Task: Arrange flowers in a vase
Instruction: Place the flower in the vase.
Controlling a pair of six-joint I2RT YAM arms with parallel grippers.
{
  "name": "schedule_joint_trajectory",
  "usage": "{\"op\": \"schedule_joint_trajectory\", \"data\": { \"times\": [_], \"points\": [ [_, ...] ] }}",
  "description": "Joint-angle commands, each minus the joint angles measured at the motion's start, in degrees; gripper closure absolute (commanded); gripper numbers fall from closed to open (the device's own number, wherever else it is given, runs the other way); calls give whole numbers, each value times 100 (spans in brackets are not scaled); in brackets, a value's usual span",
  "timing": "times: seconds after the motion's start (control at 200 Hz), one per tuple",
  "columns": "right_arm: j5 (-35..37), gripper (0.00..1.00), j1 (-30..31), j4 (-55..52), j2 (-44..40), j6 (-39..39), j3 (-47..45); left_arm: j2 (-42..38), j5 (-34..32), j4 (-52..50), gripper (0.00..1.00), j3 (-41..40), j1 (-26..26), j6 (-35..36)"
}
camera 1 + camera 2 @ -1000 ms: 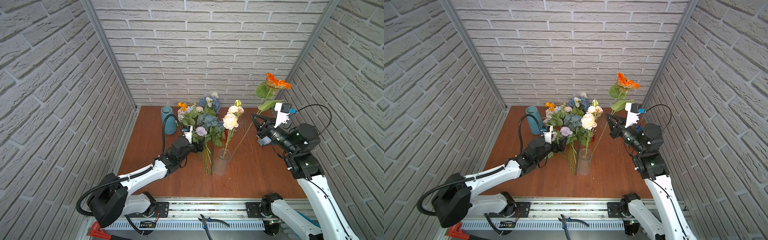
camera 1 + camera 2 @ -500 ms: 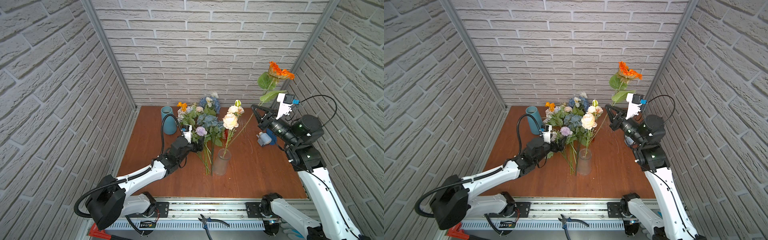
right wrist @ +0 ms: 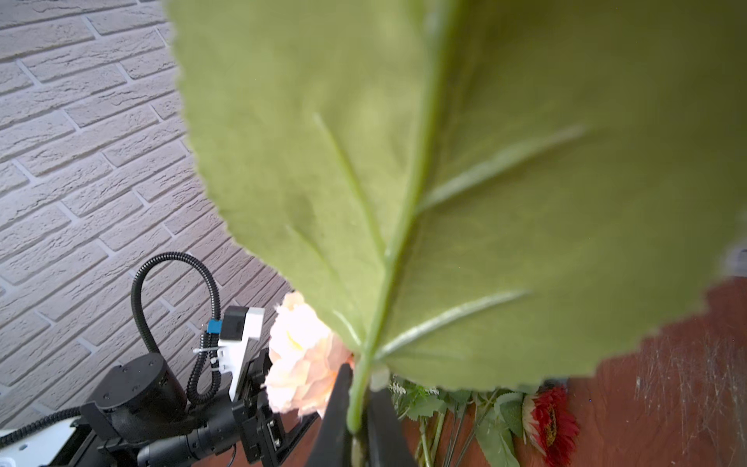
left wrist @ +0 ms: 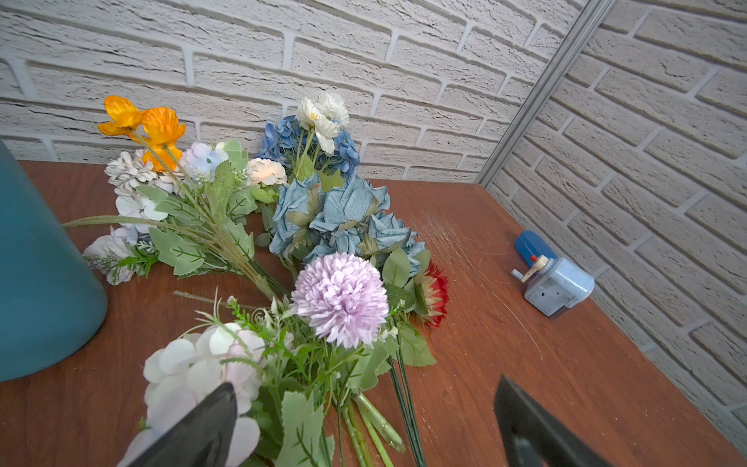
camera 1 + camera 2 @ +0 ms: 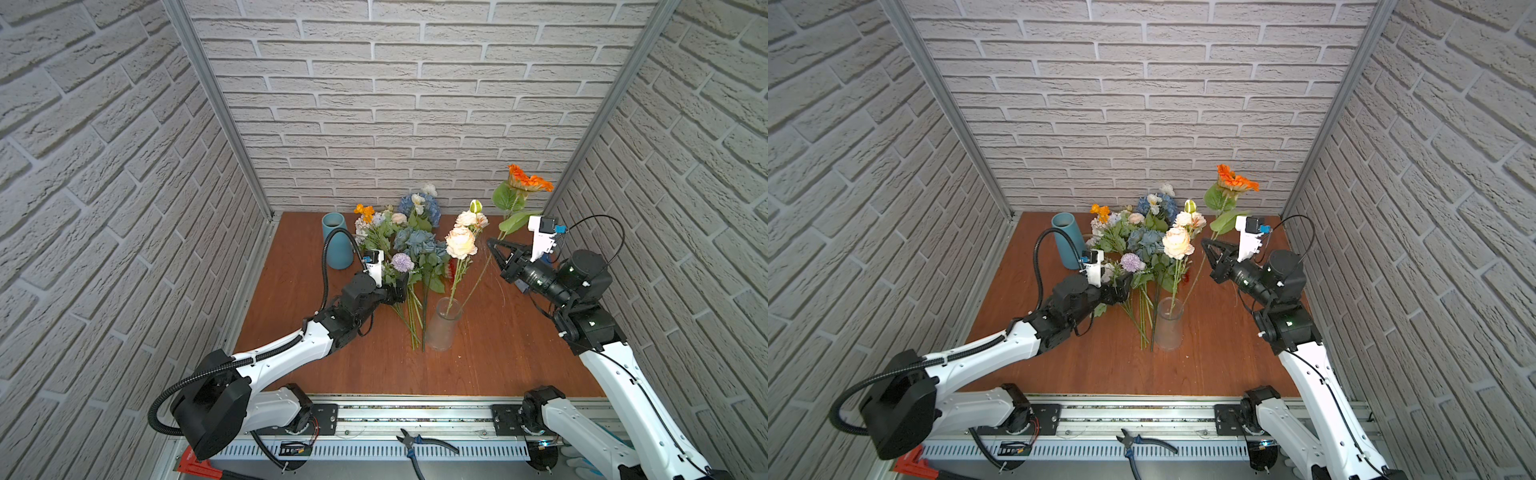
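Right wrist view is almost filled by one big green leaf [image 3: 444, 182], blurred by closeness. Below it the right gripper [image 3: 359, 382] has its fingers pinched together on the leaf's green stem. Past the leaf only part of a peach rose [image 3: 301, 364] and a red bloom [image 3: 551, 424] show.

In both top views the held stem carries an orange flower [image 5: 528, 180] high by the back right corner. Its thin lower part slants down to the mouth of the glass vase [image 5: 442, 328]; whether the tip sits inside is hard to tell.

The glass vase stands mid-table [image 5: 498, 365] and holds the peach rose with smaller peach blooms and a green bud [image 5: 475, 205]. A blue vase [image 5: 336, 243] stands at the back left, its dark inside impossible to make out. The heap of flowers [image 5: 415, 249] lies on the table between the two vases.

The left gripper [image 4: 366, 388], fingers wide apart, hovers low over the stems below a lilac bloom [image 4: 341, 297]; contact cannot be judged. A blue pencil sharpener [image 4: 556, 283] sits by the right wall, mostly hidden behind the right arm in the top views.
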Motion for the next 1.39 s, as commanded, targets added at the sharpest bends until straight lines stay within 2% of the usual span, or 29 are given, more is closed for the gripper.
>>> {"op": "schedule_joint_trajectory", "data": {
  "times": [0.0,0.14,0.29,0.425,0.495,0.8,0.825,0.85,0.855,0.875,1.01,1.09,1.21,1.39],
  "points": [
    [-56,91,187,434,-160,-56,-315,7,-55,228,2,-41,-26,-8],
    [32,89,489,530,-88,-56,-572,119,12,258,2,33,-27,-43],
    [456,83,837,651,-177,-81,-1008,137,67,209,2,100,-31,-45],
    [734,82,1030,616,-330,-107,-1252,115,58,190,2,65,-29,-121],
    [831,77,1088,494,-401,-172,-1255,94,56,174,2,65,-30,-150],
    [1136,30,1142,-331,-817,-336,-1127,-227,-283,-141,2,160,-24,208],
    [1140,23,1142,-484,-851,-364,-1072,-272,-318,-198,2,177,-11,267],
    [1148,10,1140,-683,-876,-405,-991,-321,-339,-258,2,200,5,337],
    [1150,5,1139,-771,-885,-424,-952,-327,-341,-273,2,198,11,353],
    [1141,1,1142,-902,-895,-447,-899,-368,-364,-341,2,219,17,408],
    [1012,0,1176,-2138,-1004,-651,-524,-632,-548,-853,2,303,273,583],
    [1025,0,1227,-2481,-1067,-639,-557,-819,-500,-873,2,193,518,509],
    [1082,0,1517,-2293,-1156,-833,-939,-1021,-427,-898,2,98,851,359],
    [1797,0,2310,-1378,-1214,-1228,-1689,-1230,-377,-1097,2,118,1054,282]
  ]
}}
